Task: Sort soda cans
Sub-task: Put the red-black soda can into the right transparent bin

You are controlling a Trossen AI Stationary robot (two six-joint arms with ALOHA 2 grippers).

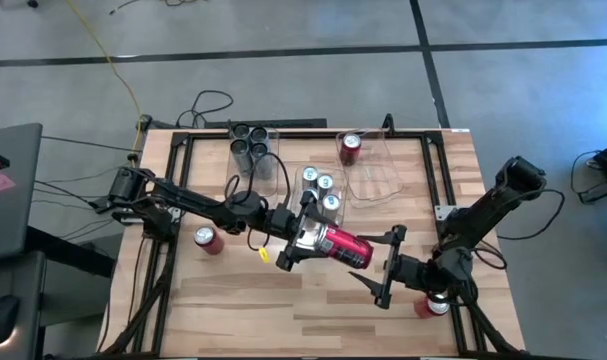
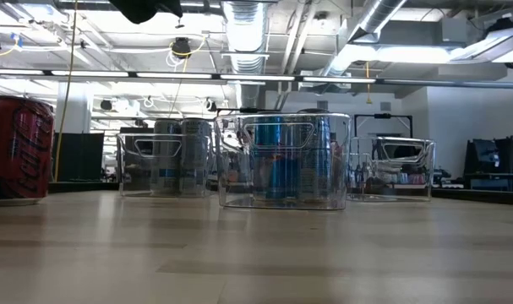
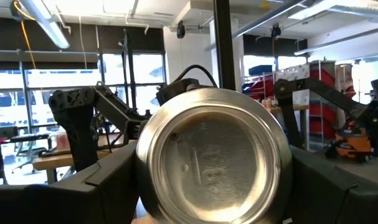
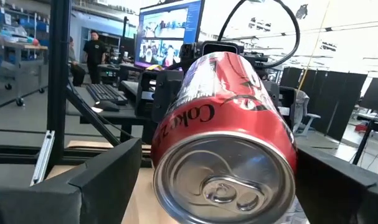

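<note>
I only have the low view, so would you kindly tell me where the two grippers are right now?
Observer: The left gripper is mid-table, clamped on a red metal soda can held sideways.
Operator: Thank you. And the right one?
Observer: The right gripper faces that can's silver top, its fingers spread wide on either side and not touching it.

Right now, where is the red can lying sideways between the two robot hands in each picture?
High view: red can, centre, between both grippers.
Low view: not in it.
Left wrist view: its silver bottom fills the middle.
Right wrist view: its tab end, middle.
Shared landmark: the can itself.
</note>
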